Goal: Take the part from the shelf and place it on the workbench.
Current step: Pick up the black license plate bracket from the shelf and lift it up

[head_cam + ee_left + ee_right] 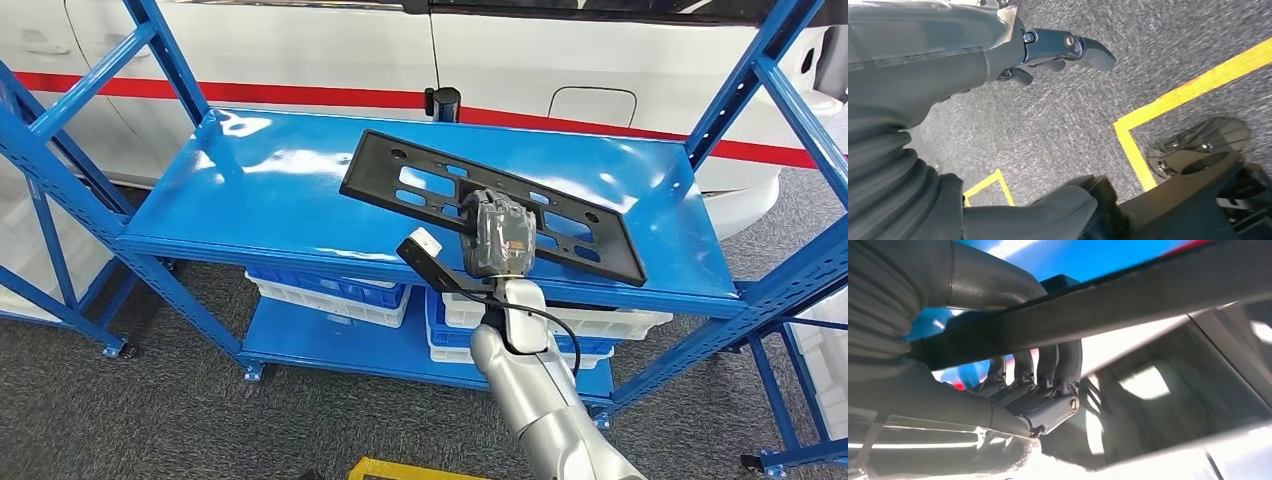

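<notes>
Left hand (1058, 50): hangs over grey floor with yellow line (1193, 90), fingers loosely apart, holding nothing | Right hand (498, 235): fingers curled around near edge of black part (430, 185) | Part: tilted over the blue shelf (250, 190) top | Behind: white vehicle (330, 50).
</notes>
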